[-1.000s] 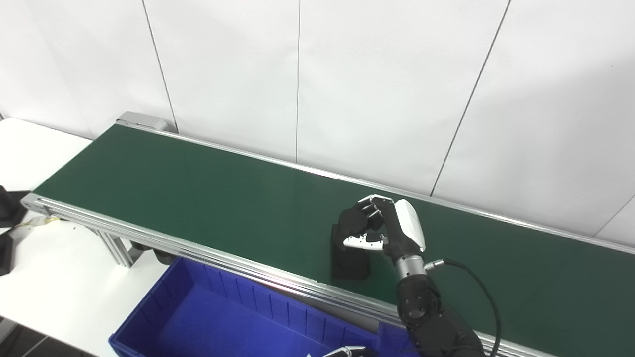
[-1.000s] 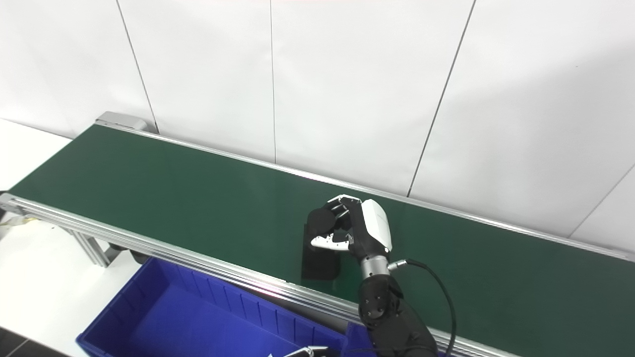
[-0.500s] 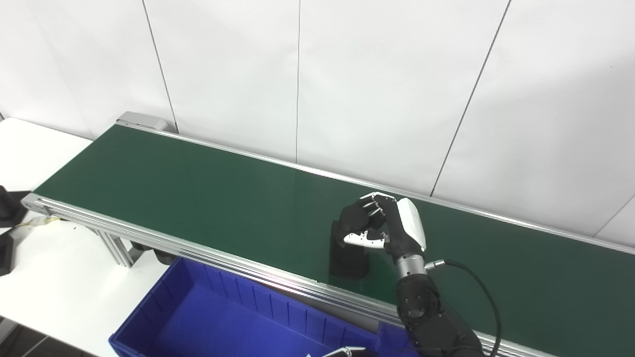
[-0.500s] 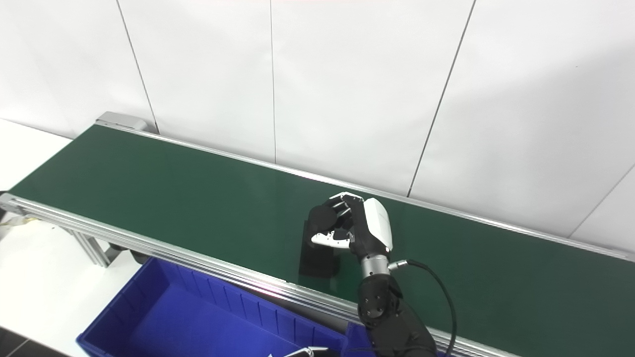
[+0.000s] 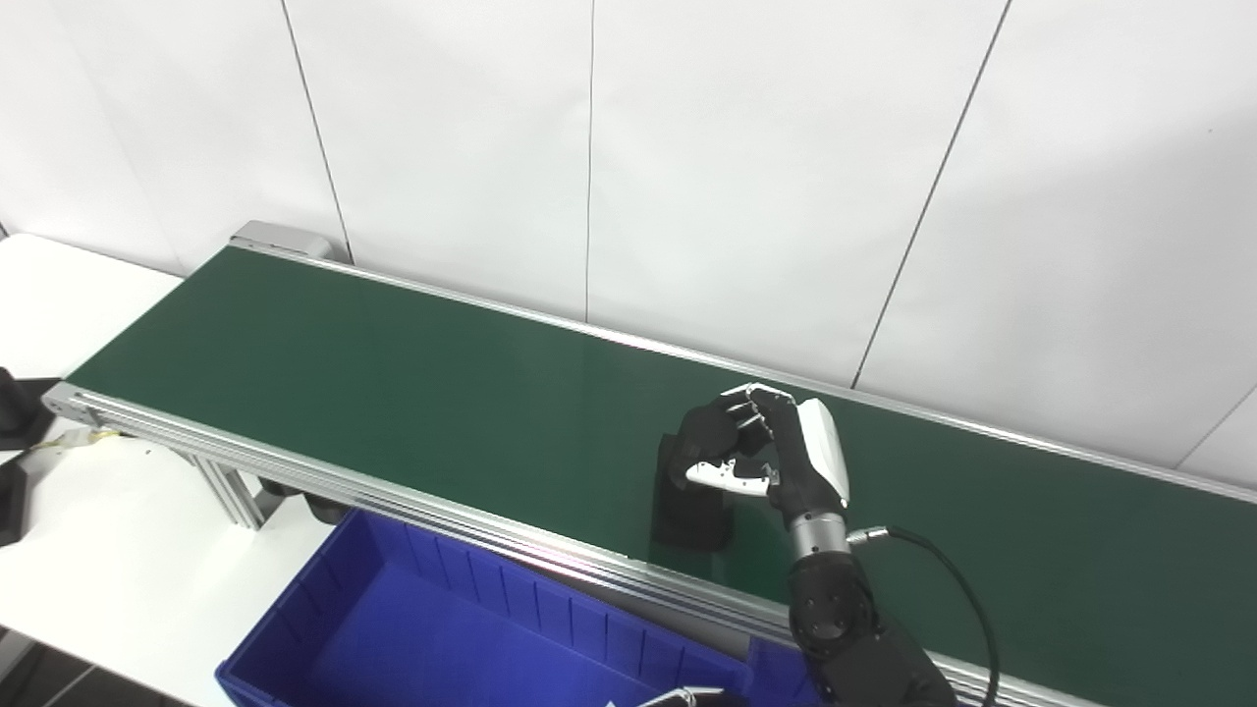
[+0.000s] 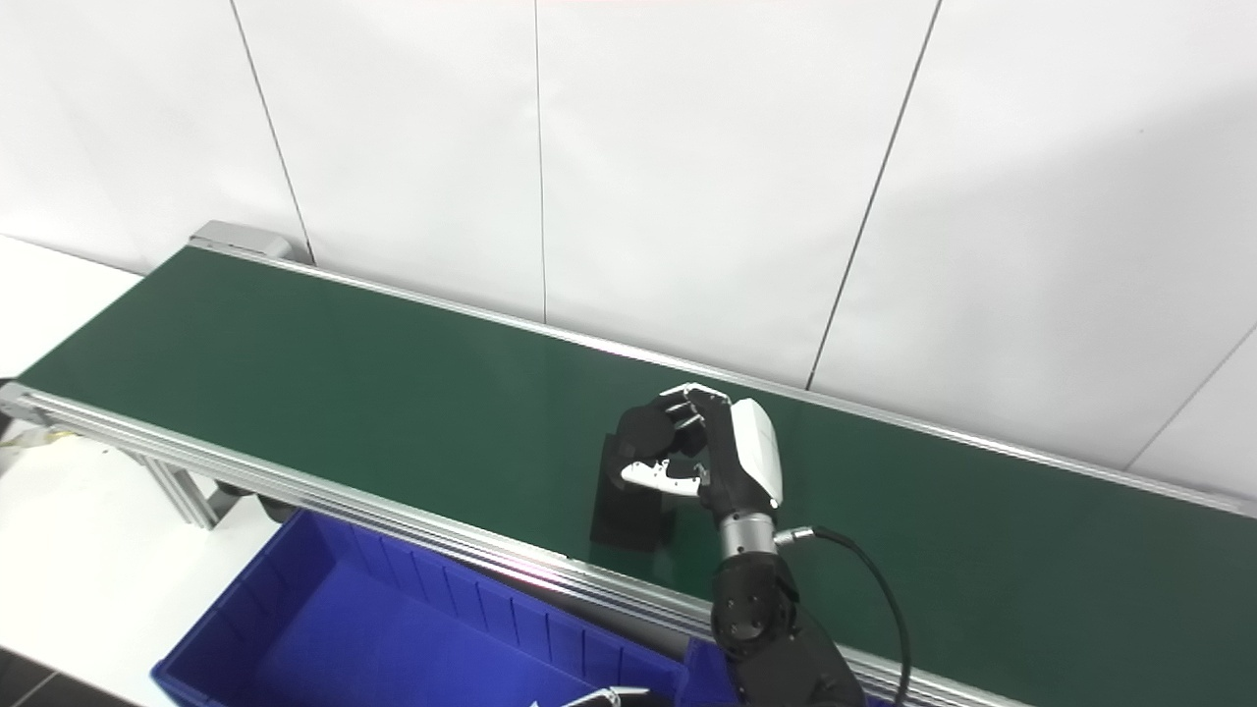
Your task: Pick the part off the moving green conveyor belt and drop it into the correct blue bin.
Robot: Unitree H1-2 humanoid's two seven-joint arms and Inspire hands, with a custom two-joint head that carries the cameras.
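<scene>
A black upright part [image 5: 690,506] stands on the green conveyor belt [image 5: 393,393] near its front rail. My right hand [image 5: 761,457] comes in from the lower right and curls over the part's top, fingers and thumb closed around it. The part's base still looks to be touching the belt. A blue bin [image 5: 412,628] sits below the belt's front rail, to the lower left of the part. Only a white sliver of my left hand [image 5: 678,697] shows at the bottom edge, above the bin; its fingers are partly in sight.
The belt runs from the far left to the right edge, framed by aluminium rails [image 5: 295,471]. A white wall stands close behind it. A white table [image 5: 88,550] lies at the left. The corner of a second blue bin [image 5: 776,673] shows beside my right forearm.
My right wrist has shifted slightly right and the hand has tightened over the part's top. The part has stayed at nearly the same spot on the belt.
</scene>
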